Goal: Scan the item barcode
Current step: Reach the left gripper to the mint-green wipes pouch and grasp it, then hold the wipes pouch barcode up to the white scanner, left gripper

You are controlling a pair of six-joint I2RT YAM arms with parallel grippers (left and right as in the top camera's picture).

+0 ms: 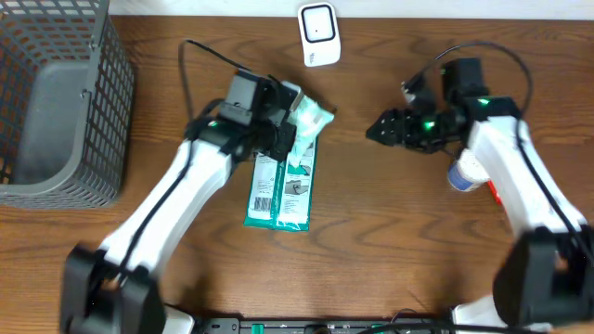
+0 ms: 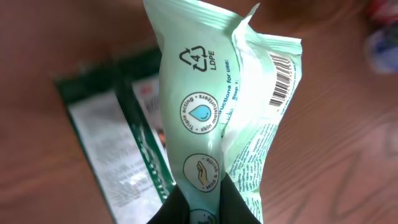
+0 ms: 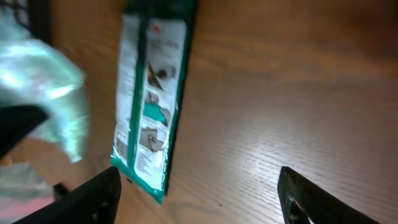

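Basket [image 1: 56, 102], grey plastic, far left of table [image 1: 418, 241]; contents not visible. L arm next: left gripper [image 1: 277, 125] clamped tight on one end of a pale green wipes pack [image 1: 308, 119], which appears held up off the table. Wrist view confirms: fingers [image 2: 177, 208] pinch the pack's bottom edge. Pack's long axis runs straight out from the jaws. Barcode [image 2: 283, 79] is on the right-hand panel near the free end, facing that camera. Dark green pack [image 1: 283, 190] lies flat just on the near side of the gripper, long axis near-to-far, not held. Scanner [image 1: 318, 35], small white unit, sits at the far edge, beyond the held pack & slightly right of it. Right gripper [image 1: 380, 128] is right of centre, jaws wide apart, nothing in them; bottle [image 1: 461, 174] beside R forearm. Judgement: L arm has the item & is well placed for the scanner. Next move needs the barcode panel turned toward the scanner's face. Whether it faces that way now: cannot tell.
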